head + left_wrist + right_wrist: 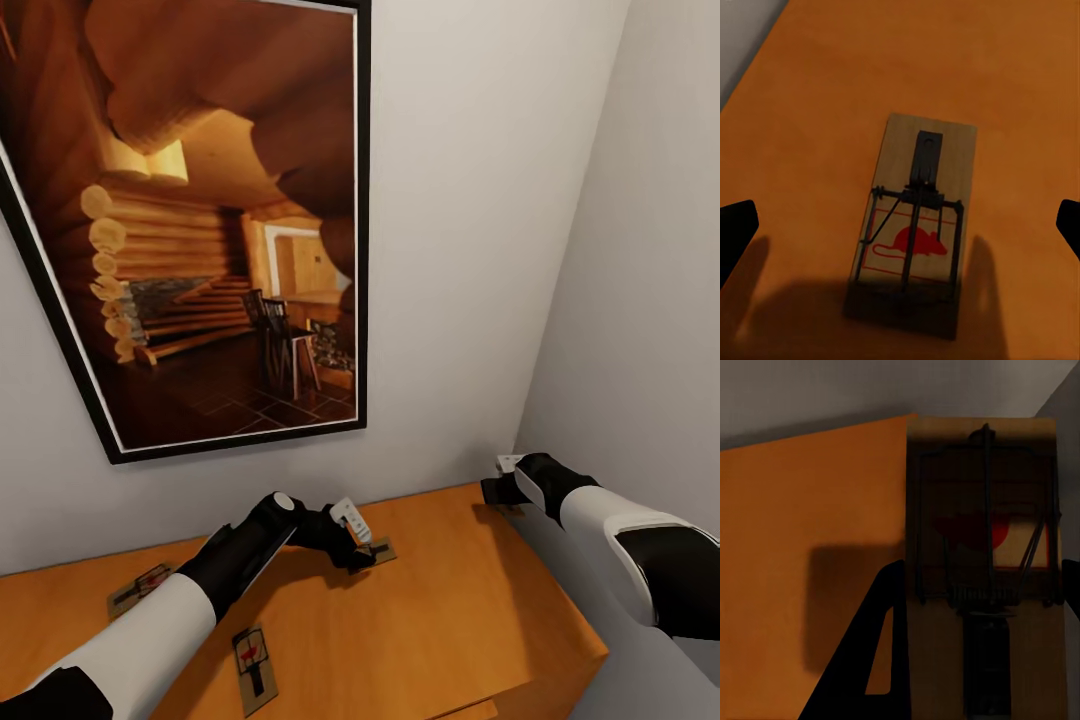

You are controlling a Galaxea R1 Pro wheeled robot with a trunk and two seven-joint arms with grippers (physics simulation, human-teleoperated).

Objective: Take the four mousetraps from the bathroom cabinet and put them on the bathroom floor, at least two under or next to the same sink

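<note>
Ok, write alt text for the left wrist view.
A mousetrap with a red mouse print and black wire lies flat on the orange cabinet top, centred between the open gripper's two dark fingertips.

mousetraps: 4 (139,590) (254,668) (378,550) (507,463) | cabinet (440,610): 1 | framed picture (200,220): 1

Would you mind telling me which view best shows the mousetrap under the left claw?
The left wrist view: the mousetrap lies flat on the cabinet, with its wire and red mouse print plain. The head view shows just a corner beside the left claw. The right wrist view shows another trap.
</note>
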